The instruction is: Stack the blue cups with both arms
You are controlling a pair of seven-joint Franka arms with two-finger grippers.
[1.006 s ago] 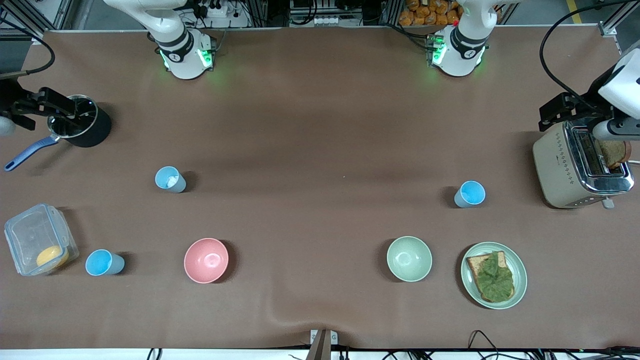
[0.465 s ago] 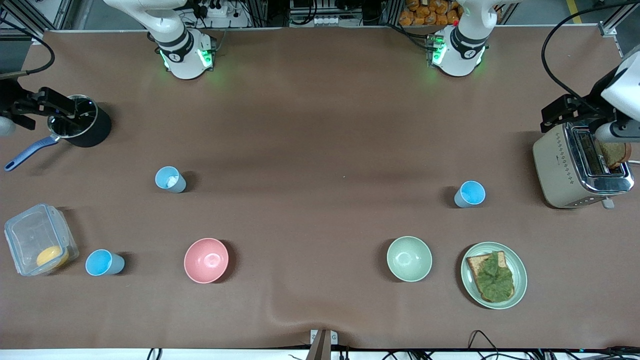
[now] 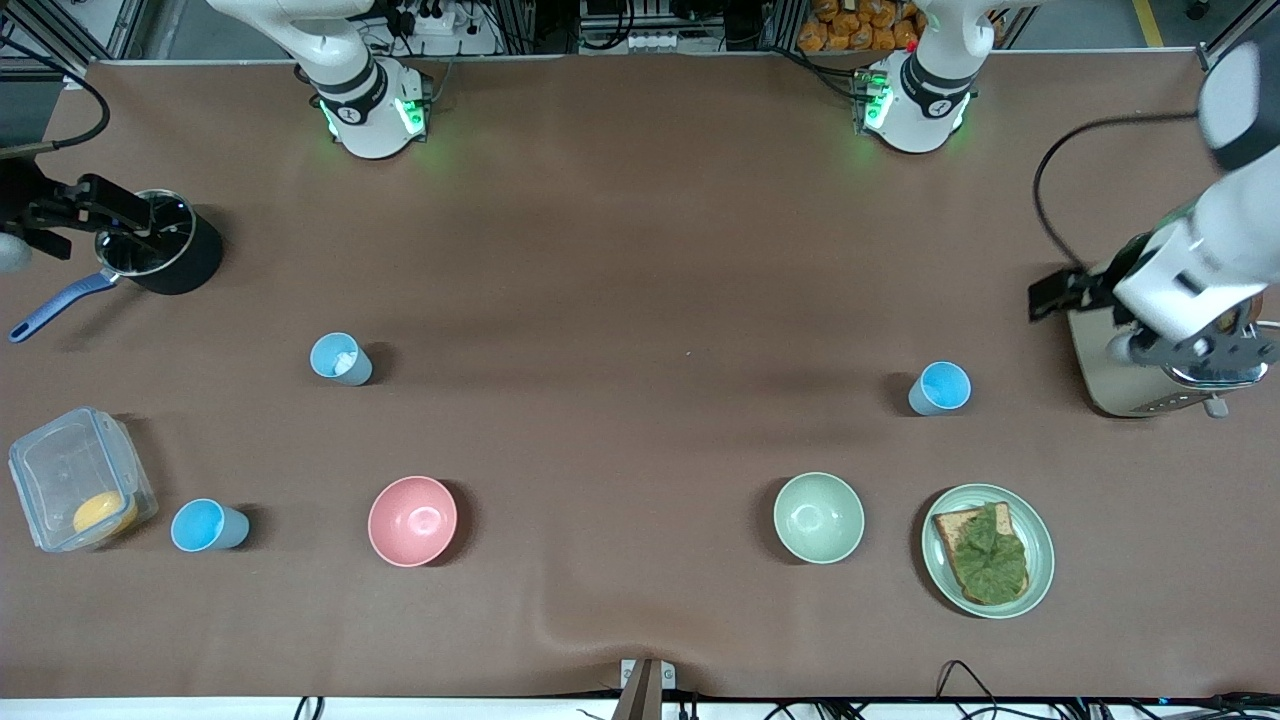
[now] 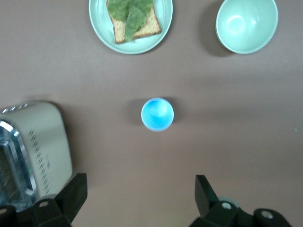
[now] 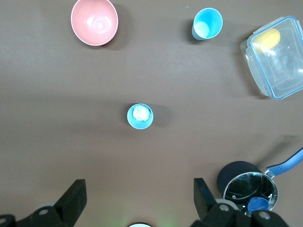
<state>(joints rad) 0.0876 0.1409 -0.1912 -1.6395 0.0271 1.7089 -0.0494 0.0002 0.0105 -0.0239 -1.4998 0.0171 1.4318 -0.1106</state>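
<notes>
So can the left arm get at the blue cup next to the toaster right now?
Probably yes: the blue cup stands alone on bare table, the toaster apart from it, and the left gripper is open above.

You have three blue cups on the table, all small, light-blue, handleless tumblers standing upright with their round rims up, well apart from one another. The first cup (image 3: 341,358) stands toward the right arm's end of the table, and something small and white sits inside it, plain in the right wrist view (image 5: 140,116). The second cup (image 3: 208,526) is nearer to the front camera than the first, at the same end, and looks empty (image 5: 207,23). The third cup (image 3: 940,388) stands toward the left arm's end of the table, about as far from the front camera as the first, its inside bare (image 4: 157,114).
</notes>
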